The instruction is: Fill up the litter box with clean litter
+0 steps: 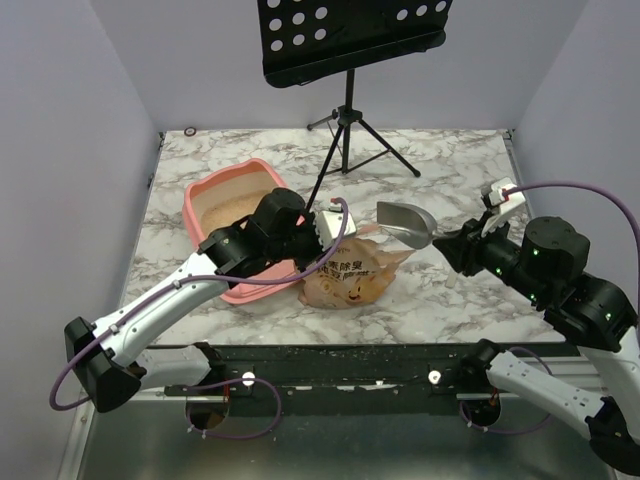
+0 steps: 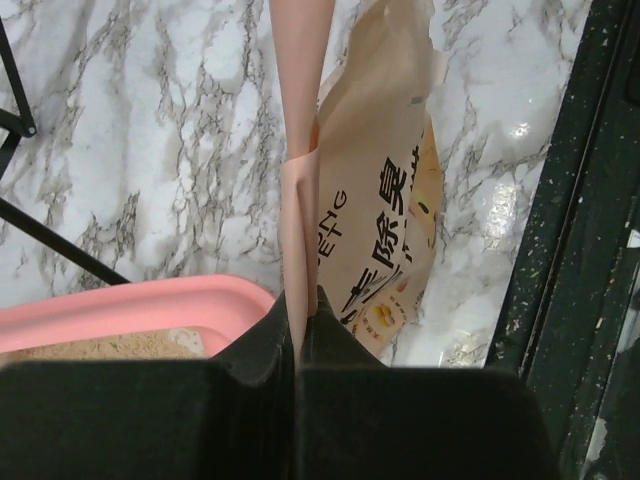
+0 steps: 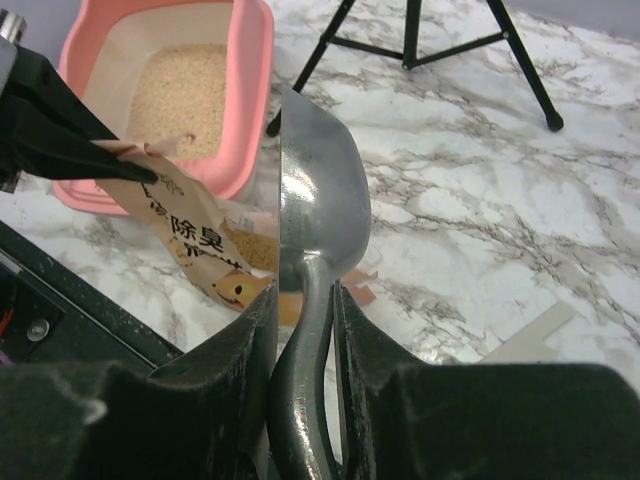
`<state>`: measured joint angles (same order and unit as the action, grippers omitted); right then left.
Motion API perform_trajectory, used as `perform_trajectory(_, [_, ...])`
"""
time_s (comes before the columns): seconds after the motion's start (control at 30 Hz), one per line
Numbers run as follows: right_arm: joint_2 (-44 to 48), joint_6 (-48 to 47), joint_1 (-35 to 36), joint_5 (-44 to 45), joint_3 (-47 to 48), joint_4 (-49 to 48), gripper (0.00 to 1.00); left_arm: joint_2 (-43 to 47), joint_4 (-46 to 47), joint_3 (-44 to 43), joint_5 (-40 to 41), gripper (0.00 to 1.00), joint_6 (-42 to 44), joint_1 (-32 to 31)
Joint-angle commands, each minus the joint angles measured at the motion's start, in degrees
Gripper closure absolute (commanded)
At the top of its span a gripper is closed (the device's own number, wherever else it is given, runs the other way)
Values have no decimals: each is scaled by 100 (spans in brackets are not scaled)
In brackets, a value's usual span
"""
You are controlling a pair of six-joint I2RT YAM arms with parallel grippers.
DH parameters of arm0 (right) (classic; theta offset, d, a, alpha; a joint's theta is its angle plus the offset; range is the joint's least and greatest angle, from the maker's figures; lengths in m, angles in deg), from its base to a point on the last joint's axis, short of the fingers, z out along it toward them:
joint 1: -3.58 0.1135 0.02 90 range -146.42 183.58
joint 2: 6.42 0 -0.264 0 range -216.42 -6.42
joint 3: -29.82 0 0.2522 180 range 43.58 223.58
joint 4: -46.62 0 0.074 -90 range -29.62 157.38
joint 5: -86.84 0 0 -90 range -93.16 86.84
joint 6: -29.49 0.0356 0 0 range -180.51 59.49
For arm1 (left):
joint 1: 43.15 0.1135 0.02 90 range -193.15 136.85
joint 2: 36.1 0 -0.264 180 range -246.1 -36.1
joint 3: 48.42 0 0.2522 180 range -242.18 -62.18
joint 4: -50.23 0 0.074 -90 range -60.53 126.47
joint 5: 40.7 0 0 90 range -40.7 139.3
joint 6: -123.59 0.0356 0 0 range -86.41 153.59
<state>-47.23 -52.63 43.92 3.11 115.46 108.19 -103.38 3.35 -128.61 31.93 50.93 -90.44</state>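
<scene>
The salmon-pink litter box (image 1: 200, 200) sits at the left of the marble table, with beige clean litter (image 1: 232, 208) in its bottom. In the right wrist view the litter (image 3: 185, 95) partly covers the floor of the box (image 3: 252, 60). An orange-tan printed bag (image 1: 350, 280) lies at the box's near right corner. My left gripper (image 2: 300, 305) is shut on a thin upper edge of the bag (image 2: 385, 200), close over the box rim (image 2: 130, 310). My right gripper (image 3: 305, 295) is shut on the handle of a metal scoop (image 3: 320, 200), held above the table to the right of the bag; no granules show in its bowl (image 1: 405, 222).
A black music stand (image 1: 350, 35) on a tripod (image 1: 348, 130) stands behind the box and scoop, one leg reaching toward the box. A small ring (image 1: 190, 131) lies at the far left corner. A black rail (image 1: 350, 362) runs along the near table edge. Grey walls enclose three sides.
</scene>
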Motion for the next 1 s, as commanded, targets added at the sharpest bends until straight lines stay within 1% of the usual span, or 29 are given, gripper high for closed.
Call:
perform_trajectory(0.0, [-128,-41,9,-150,353,597,99,162,-80,69,506,100,24,-158])
perform_trajectory(0.17, [-286,47,9,-572,634,1028,99,532,51,332,743,100,-82,-298])
perform_trajectory(0.2, [-304,21,9,-582,678,1089,99,567,69,376,769,100,-99,-333])
perform_trajectory(0.27, [-330,-67,9,-950,801,1238,99,611,148,447,814,100,-117,-360])
perform_trajectory(0.33, [-400,-111,9,-1021,942,1405,99,620,210,500,805,100,-109,-378])
perform_trajectory(0.53, [-567,-287,9,-820,1065,1758,99,638,385,561,814,100,-143,-404])
perform_trajectory(0.8, [-813,-568,1,-679,1012,1670,99,647,623,614,577,100,-284,-413])
perform_trajectory(0.97, [-989,-726,18,-758,1074,1626,99,664,763,675,427,100,-381,-422])
